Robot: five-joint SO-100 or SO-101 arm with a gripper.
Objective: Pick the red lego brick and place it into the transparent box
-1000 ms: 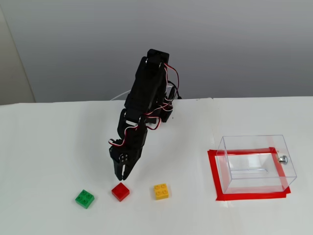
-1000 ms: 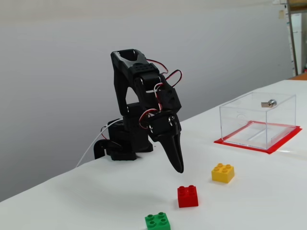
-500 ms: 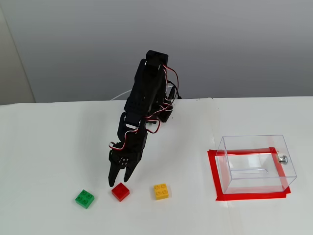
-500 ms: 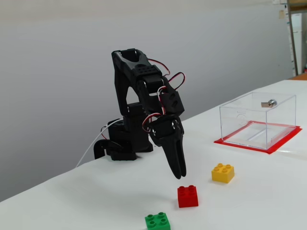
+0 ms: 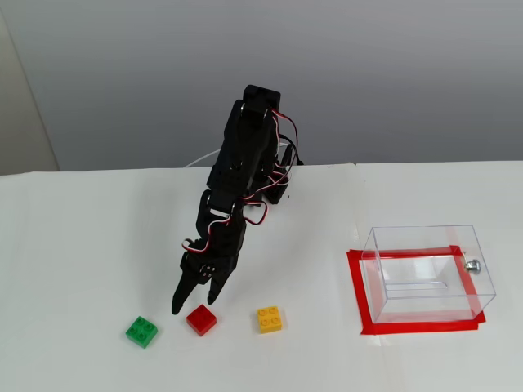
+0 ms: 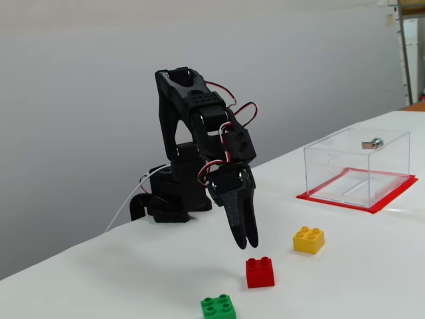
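The red lego brick (image 5: 201, 319) lies on the white table between a green brick and a yellow one; it also shows in the other fixed view (image 6: 259, 272). My gripper (image 5: 194, 305) points down, open and empty, with its fingertips just above and slightly behind the red brick, not touching it (image 6: 246, 244). The transparent box (image 5: 409, 241) stands empty to the right on a red tape frame, its silver knob (image 5: 472, 264) on the right wall. In the other fixed view the box (image 6: 345, 159) is at the far right.
The green brick (image 5: 142, 331) (image 6: 219, 308) lies left of the red one. The yellow brick (image 5: 270, 318) (image 6: 309, 240) lies right of it, towards the box. The arm's base (image 6: 169, 199) stands at the back of the table.
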